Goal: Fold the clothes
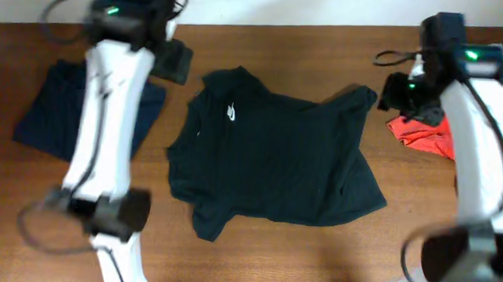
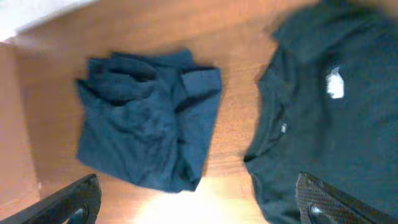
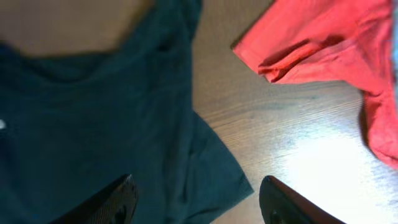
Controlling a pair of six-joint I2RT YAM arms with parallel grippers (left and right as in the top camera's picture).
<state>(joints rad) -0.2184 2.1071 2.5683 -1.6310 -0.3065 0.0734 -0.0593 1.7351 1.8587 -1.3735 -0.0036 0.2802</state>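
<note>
Progress: we judge navy garment (image 2: 146,134) folded | pending: dark T-shirt (image 1: 276,159) spread flat, red garment (image 3: 323,40) bunched | left end effector (image 2: 202,202) gapes wide, right end effector (image 3: 199,200) part open, both empty

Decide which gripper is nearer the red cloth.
Right. The right gripper hangs just beside the red cloth; the left gripper is far off beyond the dark shirt, near the navy garment.

4 garments, 2 arms, 1 table.
Garments: 1 dark tee (image 1: 276,163) w/ 1 white logo, 1 navy piece (image 1: 53,107), 1 red piece (image 1: 423,136), 1 light blue piece; 1 left arm (image 1: 108,109), 1 right arm (image 1: 481,151); 1 wood table (image 1: 314,258).
</note>
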